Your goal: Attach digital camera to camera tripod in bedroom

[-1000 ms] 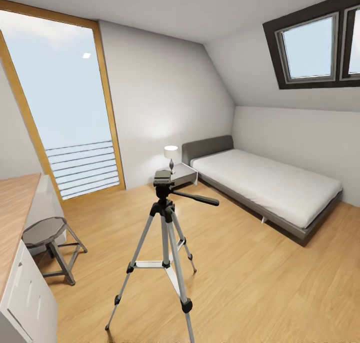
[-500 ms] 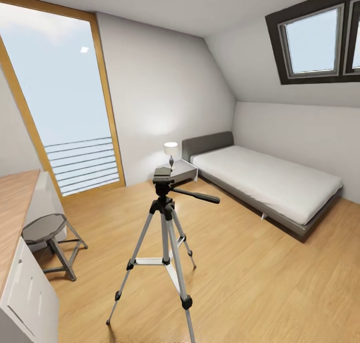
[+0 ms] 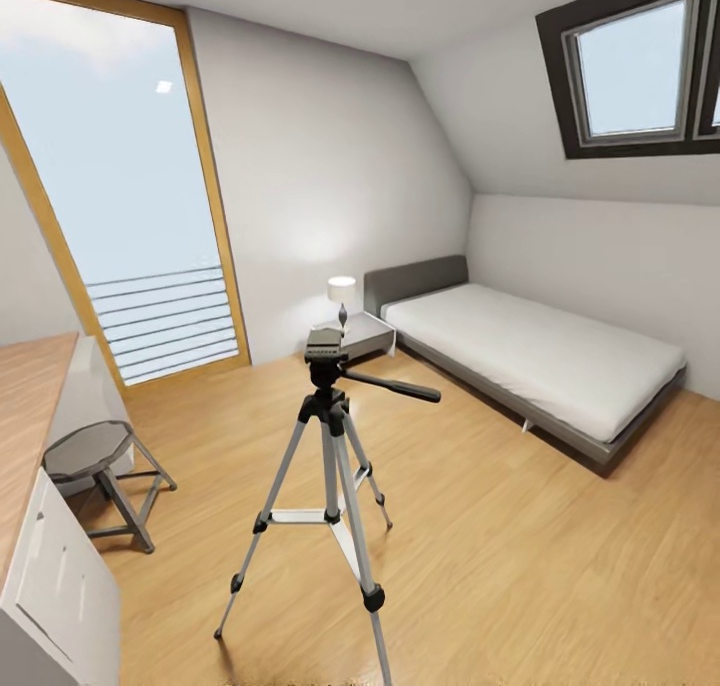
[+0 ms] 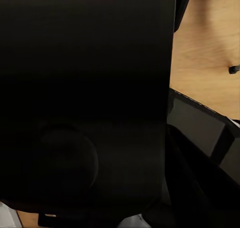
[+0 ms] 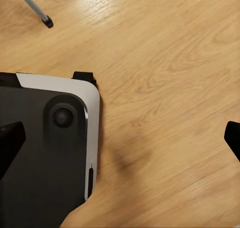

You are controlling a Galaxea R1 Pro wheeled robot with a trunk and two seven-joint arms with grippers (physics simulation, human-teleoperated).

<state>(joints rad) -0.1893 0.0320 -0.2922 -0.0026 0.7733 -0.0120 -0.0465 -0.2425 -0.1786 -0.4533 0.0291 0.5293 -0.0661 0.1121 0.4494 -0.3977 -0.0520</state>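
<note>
– At mid-floor of the bedroom, what is marked?

– The camera tripod (image 3: 331,436), upright on three spread legs, its black head (image 3: 324,347) bare and its pan handle (image 3: 395,386) pointing toward the bed (image 3: 530,356). A stool (image 3: 90,456) stands well apart on the other side.

– And the digital camera?

– It cannot be made out. A dark mass (image 4: 85,88) sits right against the left wrist lens. It cannot be told what it is, or how those jaws stand.

– The right gripper (image 5: 120,138)?

– Jaws wide apart, holding nothing, over bare floor beside the robot's base (image 5: 45,153).

– The hazard?

– One tripod foot (image 5: 46,22) lies near that base. A careless advance would likely clip the leg and topple the stand, and a reaching arm might catch the handle.
</note>
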